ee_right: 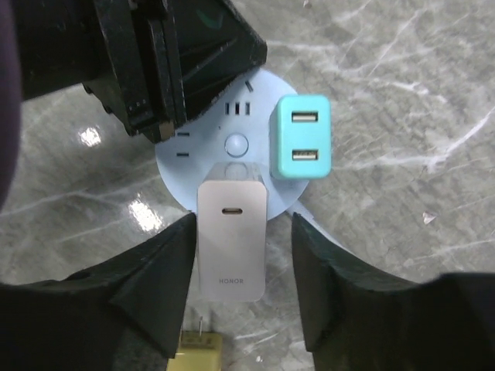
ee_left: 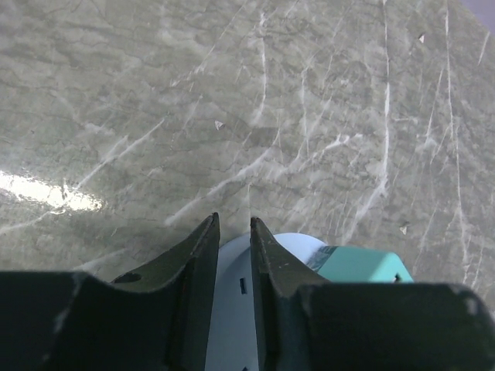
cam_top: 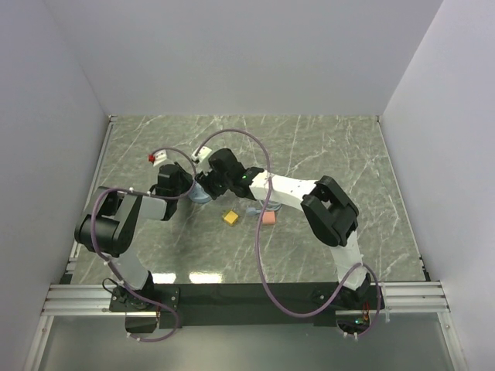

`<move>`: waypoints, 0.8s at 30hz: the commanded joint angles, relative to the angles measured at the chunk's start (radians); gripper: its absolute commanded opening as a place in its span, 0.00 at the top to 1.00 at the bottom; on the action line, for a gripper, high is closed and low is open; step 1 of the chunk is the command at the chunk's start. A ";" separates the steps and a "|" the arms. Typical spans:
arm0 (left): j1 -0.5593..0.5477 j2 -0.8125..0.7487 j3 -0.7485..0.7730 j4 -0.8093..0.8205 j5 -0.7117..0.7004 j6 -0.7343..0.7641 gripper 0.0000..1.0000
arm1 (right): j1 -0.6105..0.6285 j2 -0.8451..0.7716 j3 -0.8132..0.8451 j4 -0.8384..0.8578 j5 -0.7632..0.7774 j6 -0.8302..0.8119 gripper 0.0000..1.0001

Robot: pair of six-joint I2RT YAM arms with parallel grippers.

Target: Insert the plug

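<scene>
A round light-blue socket hub [ee_right: 232,147] lies on the marble table, with a teal two-port charger [ee_right: 300,137] standing in it on the right. The plug, a white charger block [ee_right: 232,239], stands over the hub's near edge with its port facing the camera; I cannot tell how deep its pins sit. My right gripper [ee_right: 242,218] is open around it: the left finger touches its side and the right finger stands apart. My left gripper [ee_left: 232,222] is at the hub's [ee_left: 236,294] far-left rim, its jaws narrowed onto the blue body.
A yellow plug [ee_right: 197,352] with bare prongs lies just in front of the white block, also visible from above [cam_top: 230,217] beside a pink block [cam_top: 268,217]. Purple cables loop over both arms. White walls enclose the table on three sides.
</scene>
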 commanded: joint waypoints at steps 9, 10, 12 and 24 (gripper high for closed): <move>-0.004 0.027 0.027 0.060 0.072 0.021 0.73 | 0.015 0.021 0.066 -0.033 0.029 -0.028 0.50; -0.006 0.030 0.030 0.060 0.070 0.021 0.73 | 0.018 0.024 0.070 -0.033 0.041 -0.028 0.51; -0.016 0.047 0.033 0.062 0.073 0.020 0.73 | 0.021 0.037 0.095 -0.043 0.042 -0.028 0.52; -0.049 0.093 0.010 0.100 0.093 0.016 0.75 | 0.019 0.150 0.273 -0.209 0.051 -0.036 1.00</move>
